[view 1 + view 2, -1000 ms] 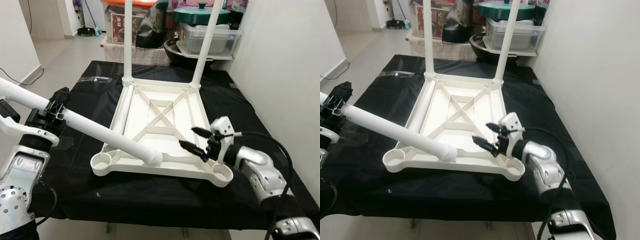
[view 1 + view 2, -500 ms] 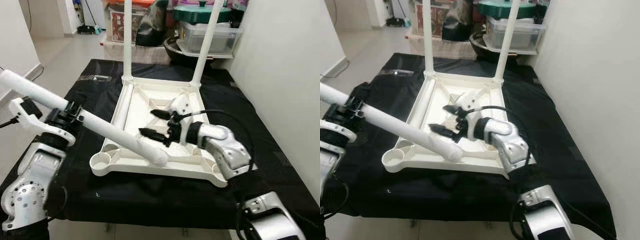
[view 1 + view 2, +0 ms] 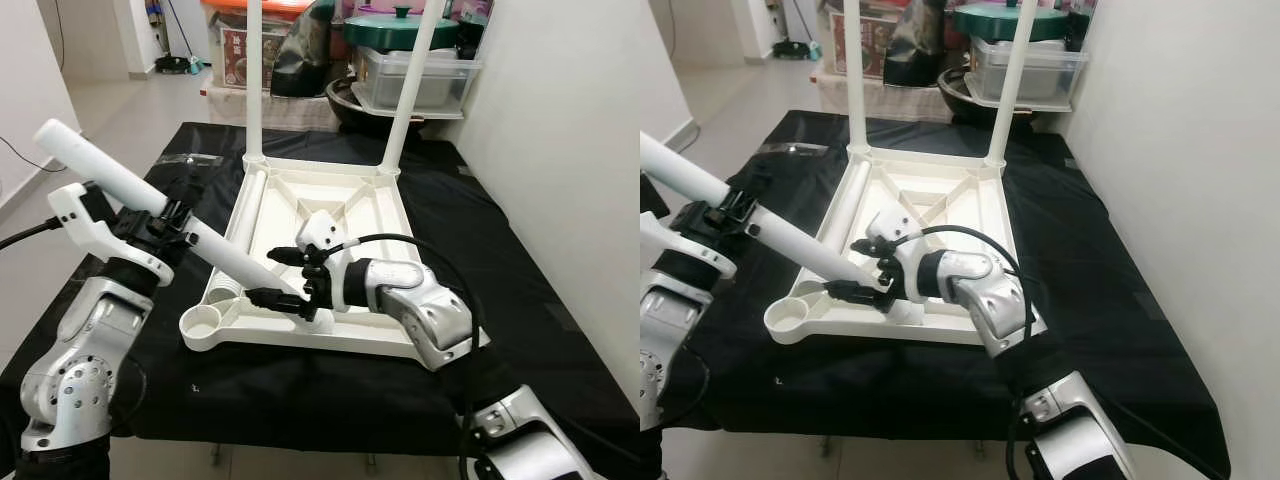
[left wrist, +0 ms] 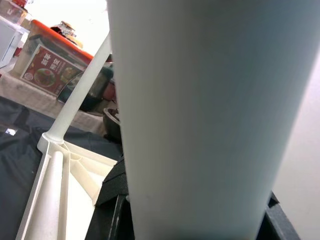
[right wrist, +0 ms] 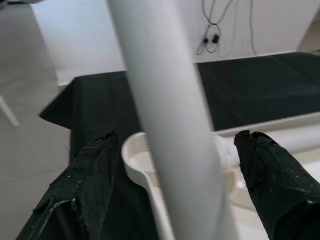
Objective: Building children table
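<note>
The white table top [image 3: 404, 215] lies upside down on a black cloth, with two legs [image 3: 254, 80] standing upright in its far corners. My left gripper [image 3: 165, 222] is shut on a third white leg [image 3: 110, 175], which slopes down to the right toward the middle of the top's near edge. My right gripper [image 3: 262, 273] is open, a finger on each side of that leg's lower end. In the right wrist view the leg [image 5: 165, 125] runs between the black fingers [image 5: 85, 185] with a gap on each side. A fourth leg [image 3: 250, 200] lies loose along the top's left side.
Behind the table stand storage boxes [image 3: 415, 75], a green-lidded pot [image 3: 400, 28] and a dark bag [image 3: 305, 55]. A white wall [image 3: 560, 150] runs close along the right. Open floor [image 3: 110, 110] lies to the left. The cloth's front edge [image 3: 300, 425] is near me.
My right gripper swung left from the near-right corner to the held leg's lower end. My left arm tilted the leg steeper, its lower end staying by the middle of the top's near edge.
</note>
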